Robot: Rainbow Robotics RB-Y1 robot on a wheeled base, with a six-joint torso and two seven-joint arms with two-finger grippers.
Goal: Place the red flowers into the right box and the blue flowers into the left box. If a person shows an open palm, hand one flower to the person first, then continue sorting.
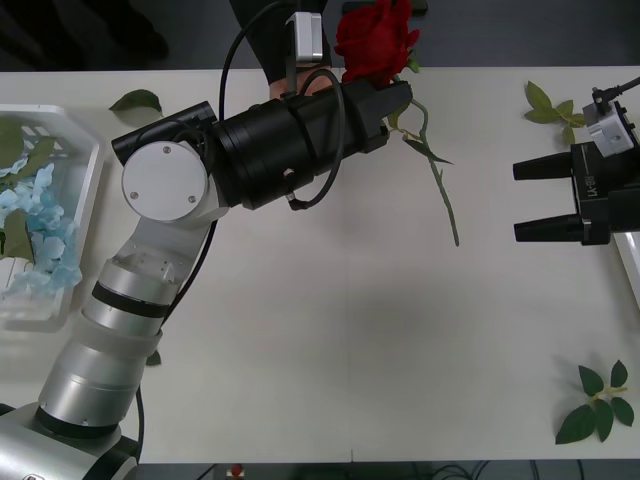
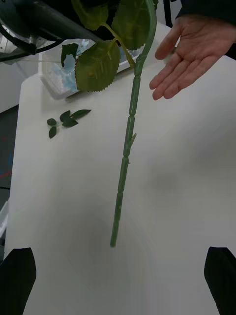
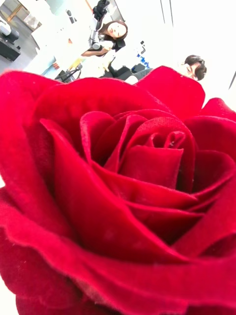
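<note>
Front view: the left end effector reaches to the table's far edge, grasping a red rose, stem hanging. The right end effector moves in from the right edge, fingers spread. Blue flowers lie in the left box.
Right wrist view: the stem dangles beside an open palm.
Left wrist view: the rose bloom, close up.

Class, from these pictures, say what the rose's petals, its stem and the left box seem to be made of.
Rose petals: probably velvety fabric, matte with a soft nap.
Stem: likely moulded plastic, with evenly jointed segments and a slight sheen.
Left box: seemingly white plastic, smooth, with a raised rim and slotted walls.
</note>
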